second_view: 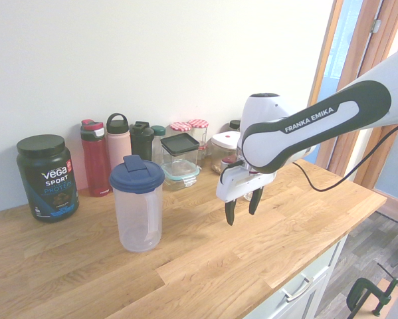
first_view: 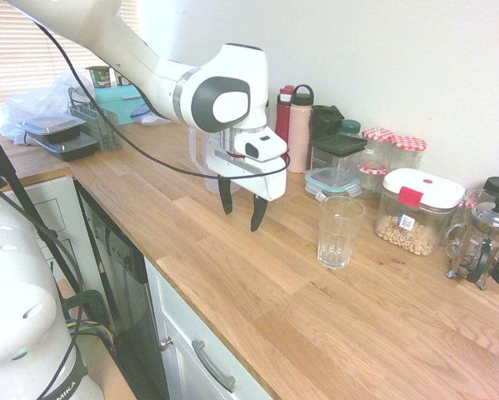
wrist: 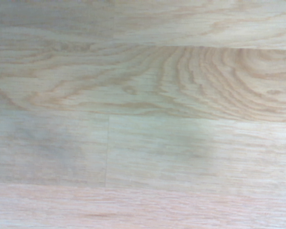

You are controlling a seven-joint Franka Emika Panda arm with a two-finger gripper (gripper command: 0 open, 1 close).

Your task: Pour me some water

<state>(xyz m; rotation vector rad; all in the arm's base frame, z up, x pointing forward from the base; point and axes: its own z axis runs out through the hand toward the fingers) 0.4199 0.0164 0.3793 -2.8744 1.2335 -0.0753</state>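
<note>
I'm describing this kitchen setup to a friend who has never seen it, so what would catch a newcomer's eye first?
Probably the white arm reaching over the wooden countertop, its end effector hanging open and empty above bare wood. Next, the clear pitcher with a blue lid standing alone in front of the bottles by the wall, and the empty drinking glass standing just beyond the end effector.

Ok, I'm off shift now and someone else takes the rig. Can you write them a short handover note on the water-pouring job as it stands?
Gripper: open, empty, pointing down just above bare countertop, touching nothing.
Pitcher: clear plastic with a blue lid, upright on the countertop, lid on, away from the gripper; whether it holds water cannot be told.
Glass: upright on the countertop beside the gripper, looks empty.
Done: nothing visible; no grasp, no water poured.
Left: grasp the pitcher, bring it to the glass, pour, set it back down.
</note>
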